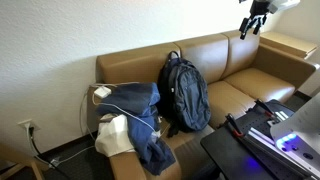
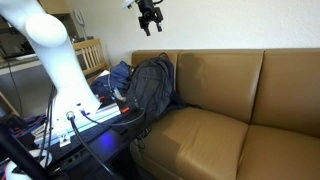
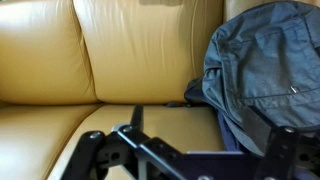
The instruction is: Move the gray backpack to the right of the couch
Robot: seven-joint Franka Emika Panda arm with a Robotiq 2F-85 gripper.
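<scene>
On one couch (image 1: 250, 80), one gray backpack (image 1: 185, 95)

White arm, black gripper.
The arm (image 2: 45, 45) is glossy white, built of thick, rounded, tube-like segments that swell at the joints, with smooth shells. Its last white link ends in a dark wrist fitting. The gripper (image 2: 150, 27) is matte black throughout, small and angular beside the bulky arm, with two slim fingers. In the wrist view the fingers (image 3: 105, 152) show as blurred black bars joined by hinged struts, with rounded pivots where the struts meet. Finer detail such as screws or lettering is too soft to tell.
</scene>
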